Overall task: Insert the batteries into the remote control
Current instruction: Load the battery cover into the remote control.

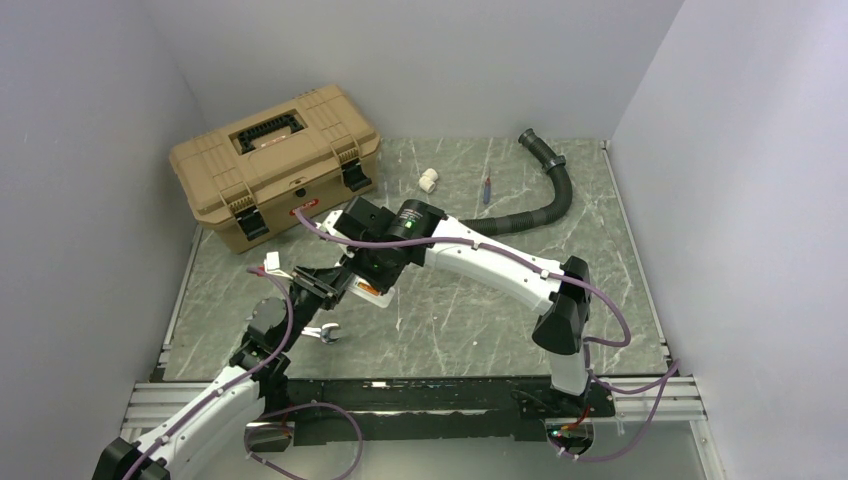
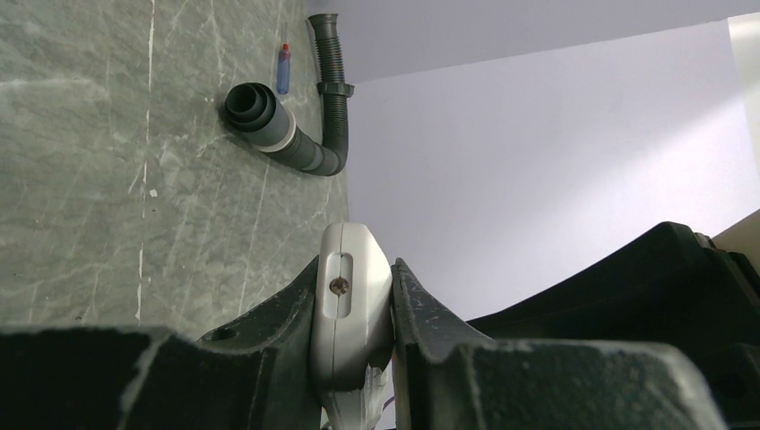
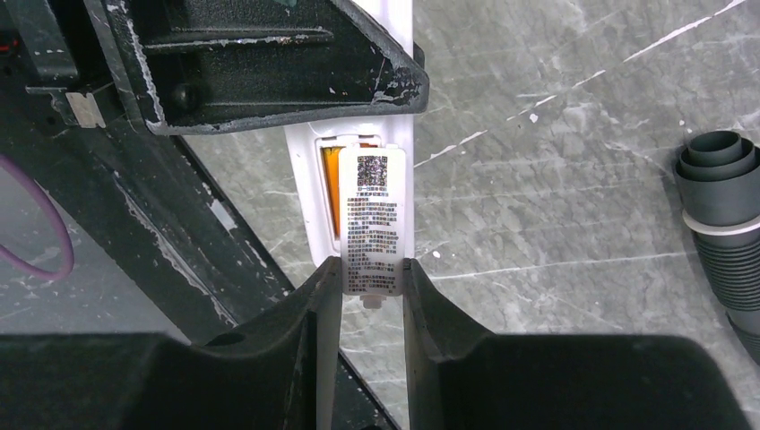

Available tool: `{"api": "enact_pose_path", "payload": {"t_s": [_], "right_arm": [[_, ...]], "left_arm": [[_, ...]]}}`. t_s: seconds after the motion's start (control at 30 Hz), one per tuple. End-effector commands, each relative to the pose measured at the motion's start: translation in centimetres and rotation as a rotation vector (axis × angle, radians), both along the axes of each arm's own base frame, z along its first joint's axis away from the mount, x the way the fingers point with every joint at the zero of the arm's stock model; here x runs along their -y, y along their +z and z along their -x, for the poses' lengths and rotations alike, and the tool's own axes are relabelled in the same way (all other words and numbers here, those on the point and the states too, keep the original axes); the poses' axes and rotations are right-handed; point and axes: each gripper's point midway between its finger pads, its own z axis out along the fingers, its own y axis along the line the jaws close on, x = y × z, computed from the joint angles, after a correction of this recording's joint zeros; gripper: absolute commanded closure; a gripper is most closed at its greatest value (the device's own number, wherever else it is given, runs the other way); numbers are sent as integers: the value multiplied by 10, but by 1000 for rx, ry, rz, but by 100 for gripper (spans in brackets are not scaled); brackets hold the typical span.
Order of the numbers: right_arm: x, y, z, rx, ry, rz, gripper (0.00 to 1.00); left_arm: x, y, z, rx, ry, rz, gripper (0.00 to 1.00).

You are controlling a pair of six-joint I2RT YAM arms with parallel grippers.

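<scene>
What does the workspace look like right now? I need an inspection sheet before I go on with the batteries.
Surface: grey veined table; no spill seen.
Job's things: the remote is held between the two arms. An orange battery shows in its open recess, and the labelled cover lies partly over it.
Clutter: tan toolbox, white pipe fitting, red-and-blue stick, dark hose, wrench.
Grippers: left gripper shut on the remote; right gripper shut on the cover.
Cables: purple cables run along both arms, with loose loops near the bases.
Surroundings: plain pale walls on three sides.
</scene>
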Motion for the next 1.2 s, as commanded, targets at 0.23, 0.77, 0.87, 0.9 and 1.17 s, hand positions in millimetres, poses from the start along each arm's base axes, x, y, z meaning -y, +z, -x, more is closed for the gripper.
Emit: {"api": "enact_pose_path", "payload": {"t_s": [0.23,0.77,0.87,0.9,1.17], "right_arm": [[-20,15,3,-13,-5,-95,100],[-17,5,6,-40,-14,-67,100],[-17,3,8,-45,-13,-63,100],[-17,3,8,-46,-12,-61,100],[-15,0,9,-56,-14,-52,100]], "left_arm": [[-3,23,1,68,10,59,100],[-5,22,1,67,22,60,100],[-6,22,1,65,27,59,100],[-6,22,1,65,27,59,100],[-7,22,1,66,30,60,100]]}}
